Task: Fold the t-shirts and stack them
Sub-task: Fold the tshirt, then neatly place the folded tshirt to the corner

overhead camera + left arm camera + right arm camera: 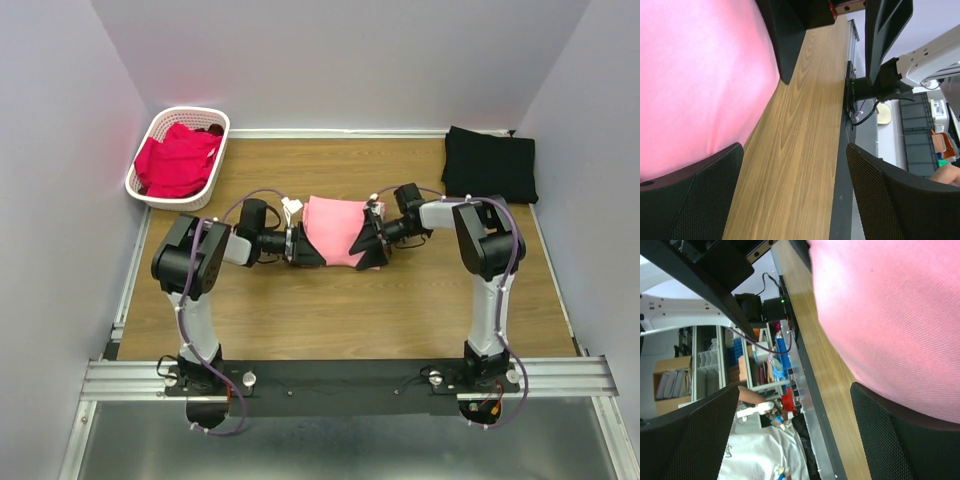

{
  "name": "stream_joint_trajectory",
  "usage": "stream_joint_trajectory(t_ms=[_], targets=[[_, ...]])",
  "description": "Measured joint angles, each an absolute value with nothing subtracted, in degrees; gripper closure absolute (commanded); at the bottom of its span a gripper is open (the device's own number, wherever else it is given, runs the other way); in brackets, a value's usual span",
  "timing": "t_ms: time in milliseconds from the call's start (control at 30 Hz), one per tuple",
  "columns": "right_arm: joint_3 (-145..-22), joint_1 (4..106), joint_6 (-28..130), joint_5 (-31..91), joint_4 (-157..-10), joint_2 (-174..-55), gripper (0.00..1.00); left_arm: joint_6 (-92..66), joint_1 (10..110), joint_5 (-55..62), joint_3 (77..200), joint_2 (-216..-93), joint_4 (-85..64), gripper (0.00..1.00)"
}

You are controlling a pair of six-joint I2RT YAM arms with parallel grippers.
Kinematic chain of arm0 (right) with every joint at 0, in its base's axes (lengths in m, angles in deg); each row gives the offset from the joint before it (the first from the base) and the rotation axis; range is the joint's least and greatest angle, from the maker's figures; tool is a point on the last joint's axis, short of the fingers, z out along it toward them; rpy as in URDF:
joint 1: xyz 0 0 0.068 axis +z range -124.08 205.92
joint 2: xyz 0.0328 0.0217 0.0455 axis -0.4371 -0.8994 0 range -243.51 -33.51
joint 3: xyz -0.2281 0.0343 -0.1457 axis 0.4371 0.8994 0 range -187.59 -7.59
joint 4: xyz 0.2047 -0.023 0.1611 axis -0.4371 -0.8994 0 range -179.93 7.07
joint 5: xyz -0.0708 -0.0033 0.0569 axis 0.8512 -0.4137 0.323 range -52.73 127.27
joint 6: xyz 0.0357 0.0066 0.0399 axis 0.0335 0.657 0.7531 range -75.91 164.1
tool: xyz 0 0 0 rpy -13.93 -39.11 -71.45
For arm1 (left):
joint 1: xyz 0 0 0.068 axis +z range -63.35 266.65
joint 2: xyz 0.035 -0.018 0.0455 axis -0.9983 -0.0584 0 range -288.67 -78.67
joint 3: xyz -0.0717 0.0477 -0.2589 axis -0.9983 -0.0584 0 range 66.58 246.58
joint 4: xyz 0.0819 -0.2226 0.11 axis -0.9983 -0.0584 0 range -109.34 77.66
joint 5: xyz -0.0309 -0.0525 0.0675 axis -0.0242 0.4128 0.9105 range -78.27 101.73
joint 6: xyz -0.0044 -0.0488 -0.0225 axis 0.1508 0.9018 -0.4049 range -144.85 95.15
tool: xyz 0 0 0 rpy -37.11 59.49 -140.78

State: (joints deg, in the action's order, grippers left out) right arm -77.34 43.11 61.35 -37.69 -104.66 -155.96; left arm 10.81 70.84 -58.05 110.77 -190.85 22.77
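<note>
Left gripper (312,250) and right gripper (362,245), spread, flank pink t-shirt (335,225).

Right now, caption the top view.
Open left tool and right tool flank pink t-shirt; black t-shirt far right, red t-shirts in basket.

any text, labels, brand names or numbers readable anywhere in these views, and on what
None can be read.
The pink t-shirt, black t-shirt, red t-shirts and white basket show no print.
The background clutter in the right wrist view may carry labels, but it is too blurred to read.
</note>
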Motion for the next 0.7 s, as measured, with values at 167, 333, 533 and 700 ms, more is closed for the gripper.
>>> stream_joint_trajectory(t_ms=[167,333,533,700], targets=[[-76.97,41.25,59.91,-33.56,-108.6,-152.11,0.0,0.54,71.47,-55.08,111.95,-183.77,9.18,0.07],[-79.33,39.2,58.4,-28.12,-112.84,-141.12,0.0,-14.91,71.49,-46.21,123.03,-173.78,-8.42,0.07],[-81.12,36.73,55.6,-18.59,-114.52,-130.45,0.0,-34.87,66.45,-29.16,136.32,-162.68,-16.63,0.07],[-77.87,31.33,55.19,-10.57,-115.68,-128.49,0.0,-48.72,52.87,-16.81,137.43,-161.41,-18.34,0.33]])
